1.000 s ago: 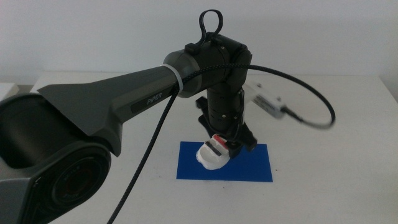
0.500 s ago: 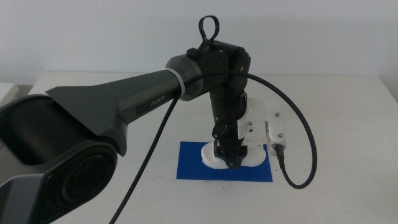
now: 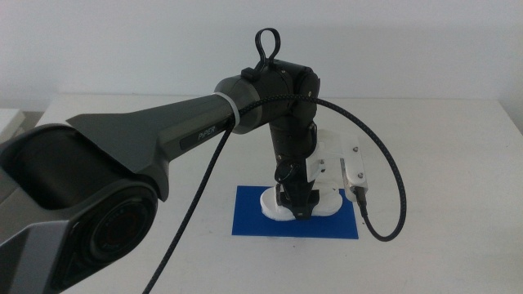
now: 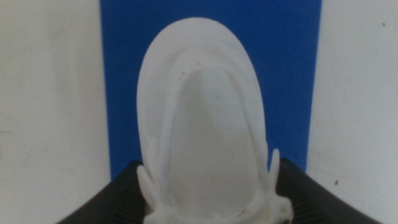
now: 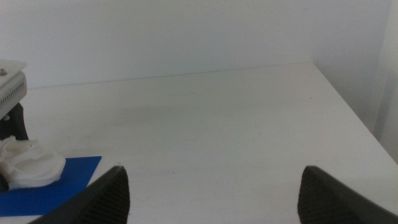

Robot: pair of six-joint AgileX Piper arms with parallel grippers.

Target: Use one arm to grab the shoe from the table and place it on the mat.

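Observation:
The white shoe [image 3: 275, 209] lies on the blue mat [image 3: 249, 219], near its middle. My left gripper [image 3: 299, 209] points straight down over it, with its jaws shut on the shoe's sides. In the left wrist view the shoe [image 4: 205, 118] fills the middle, its pale insole showing, between the two dark jaws of the left gripper [image 4: 210, 182], with the mat [image 4: 124, 74] under it. The straps are hidden. My right gripper [image 5: 214, 180] is open and empty, high above the table, off to the side of the mat [image 5: 68, 177] and the shoe [image 5: 31, 165].
The white table [image 3: 441, 163] stretches on all sides of the mat. The left arm's black cable [image 3: 392, 188] loops out to the right of the wrist. A wall stands behind the table's far edge.
The left wrist has turned and come down. The shoe, held tilted above the mat a second ago, now lies flat on it. The cable loop has swung in closer.

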